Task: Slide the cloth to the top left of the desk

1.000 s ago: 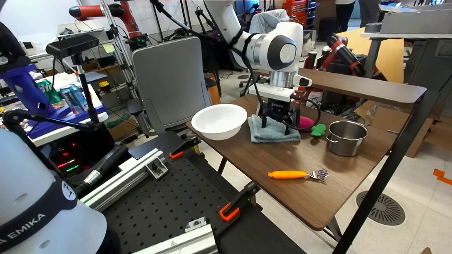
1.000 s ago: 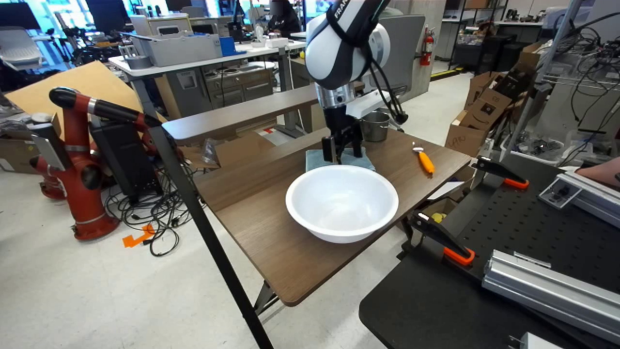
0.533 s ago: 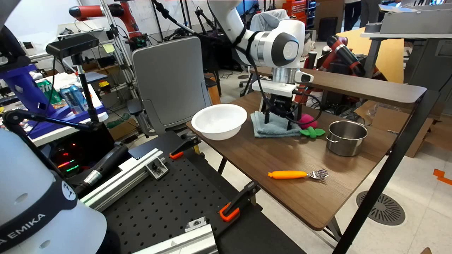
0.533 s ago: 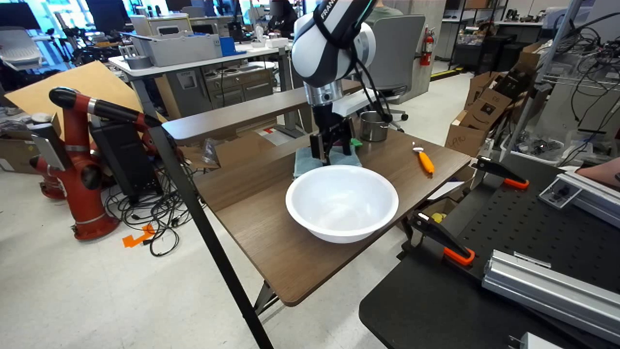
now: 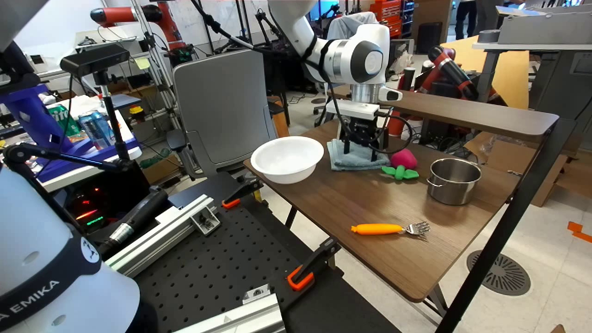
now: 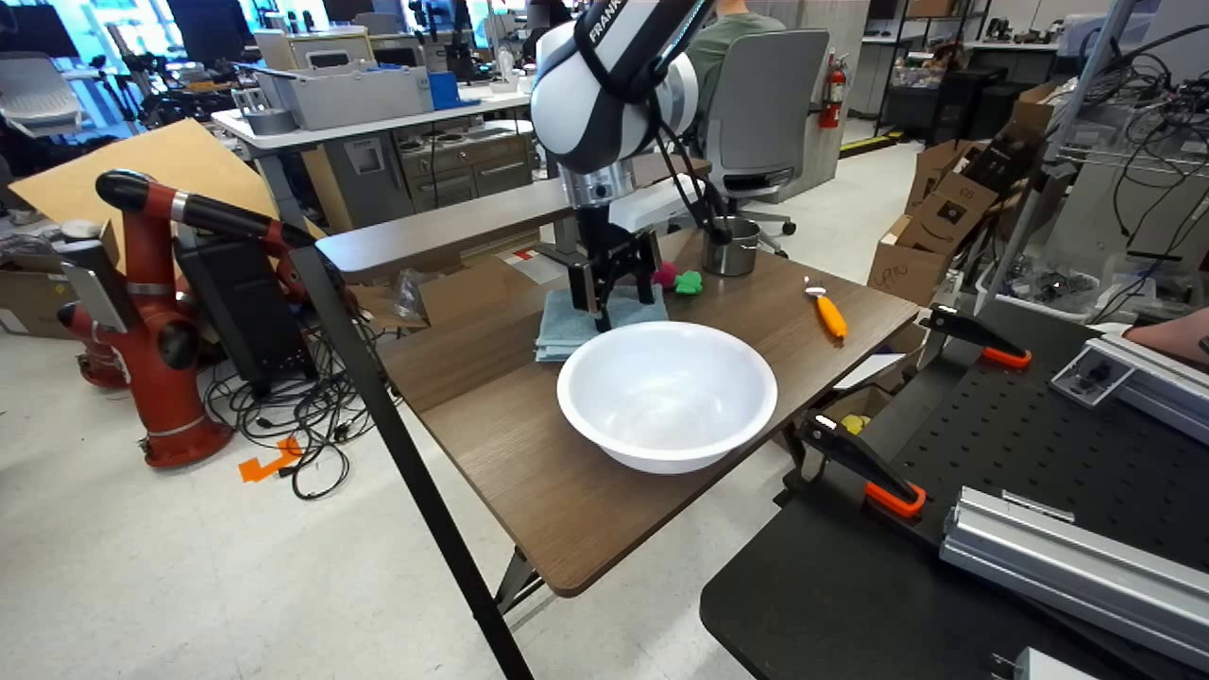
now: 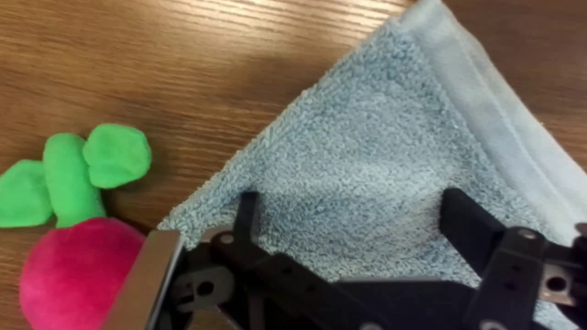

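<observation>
Standing with fingers spread wide apart, the gripper (image 7: 351,197) holds both tips above the folded cloth (image 7: 353,151), which lies just beside the white bowl (image 6: 667,401). Legible marking: "EMIKA", on a white housing (image 5: 60,268) well apart from the bowl. The desk (image 6: 501,444) extends past the bowl to a rounded corner, one edge passing close by. A pink-and-green toy (image 7: 75,229) sits farther from the bowl than the cloth.

In an exterior view the camera looks obliquely down past the black perforated platform (image 5: 222,263) onto the brown wooden desk (image 5: 333,206). In an exterior view it faces the desk from roughly the opposite end, white bowl (image 6: 667,397) nearest; both exterior views share all three. The wrist view looks steeply down, close above the teal-grey cloth (image 7: 367,160).
</observation>
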